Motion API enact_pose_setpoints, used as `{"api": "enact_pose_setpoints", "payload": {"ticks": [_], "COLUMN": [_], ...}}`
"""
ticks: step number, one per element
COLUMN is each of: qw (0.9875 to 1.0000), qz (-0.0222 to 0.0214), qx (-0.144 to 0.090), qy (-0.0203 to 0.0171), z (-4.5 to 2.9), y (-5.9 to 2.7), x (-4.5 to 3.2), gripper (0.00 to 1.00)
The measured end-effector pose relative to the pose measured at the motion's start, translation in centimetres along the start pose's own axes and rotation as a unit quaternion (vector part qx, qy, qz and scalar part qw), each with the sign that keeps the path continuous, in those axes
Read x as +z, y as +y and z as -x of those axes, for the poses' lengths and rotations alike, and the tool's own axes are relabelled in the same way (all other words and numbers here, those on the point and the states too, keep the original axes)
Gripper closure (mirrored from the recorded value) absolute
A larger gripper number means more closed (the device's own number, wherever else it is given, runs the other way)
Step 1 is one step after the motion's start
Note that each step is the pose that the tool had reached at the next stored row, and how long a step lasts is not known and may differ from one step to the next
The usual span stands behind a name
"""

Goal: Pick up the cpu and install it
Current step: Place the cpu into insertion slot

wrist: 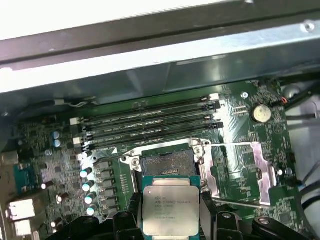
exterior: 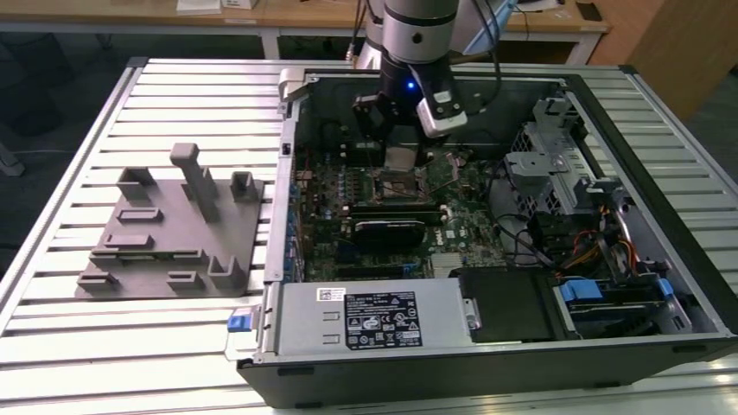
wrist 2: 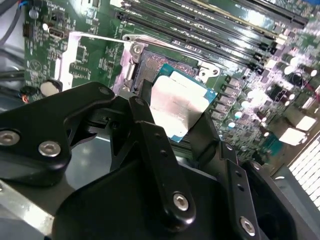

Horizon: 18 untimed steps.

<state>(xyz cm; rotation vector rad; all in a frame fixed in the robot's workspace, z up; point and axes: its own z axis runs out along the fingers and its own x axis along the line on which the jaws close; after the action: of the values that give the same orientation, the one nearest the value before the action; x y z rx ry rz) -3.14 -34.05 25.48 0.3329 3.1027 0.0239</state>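
Observation:
The cpu, a flat square chip with a silvery top and a thin green rim, hangs just over the motherboard inside the open computer case. My gripper is shut on it, one black finger on each side. The bare socket with its metal frame lies on the board just beyond the chip, apart from it. In the second wrist view the cpu sits tilted between the fingers, with the socket frame behind it. In the exterior view my gripper hovers above the socket near the case's middle.
Memory slots run beside the socket, and the case wall rises behind them. A grey plastic fixture with upright blocks stands on the slatted table at the exterior view's left. The power supply and drive cage crowd the case.

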Motion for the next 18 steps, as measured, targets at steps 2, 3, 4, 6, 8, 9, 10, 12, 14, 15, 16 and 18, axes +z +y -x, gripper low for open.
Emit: {"api": "enact_pose_setpoints", "payload": {"ticks": [2,3,4,6,8,9,10,12,14,15,16,18], "qw": [0.9999,0.9998,0.9997,0.9994,0.9989,0.9986,0.9982,0.9974,0.9963,0.9957,0.9951,0.9934], "qz": [-0.0002,-0.0004,-0.0005,-0.0008,-0.0011,-0.0012,-0.0014,-0.0017,-0.002,-0.0021,-0.0023,-0.0026], "qx": [0.013,0.019,0.025,0.036,0.046,0.052,0.059,0.072,0.085,0.092,0.099,0.115], "qy": [-0.0002,-0.0004,-0.0005,-0.0007,-0.0009,-0.001,-0.0011,-0.0014,-0.0016,-0.0017,-0.0018,-0.0021], "z": [0.0,0.0,0.0,0.0,0.0,0.0,0.0,0.0,0.0,0.0,0.0,0.0], "y": [0.0,0.0,0.0,0.0,0.0,0.0,0.0,0.0,0.0,0.0,0.0,0.0], "x": [0.0,0.0,0.0,0.01,0.01,0.01,0.01,0.02,0.02,0.03,0.03,0.04], "gripper": [0.46,0.46,0.46,0.46,0.46,0.46,0.46,0.46,0.46,0.46,0.46,0.46]}}
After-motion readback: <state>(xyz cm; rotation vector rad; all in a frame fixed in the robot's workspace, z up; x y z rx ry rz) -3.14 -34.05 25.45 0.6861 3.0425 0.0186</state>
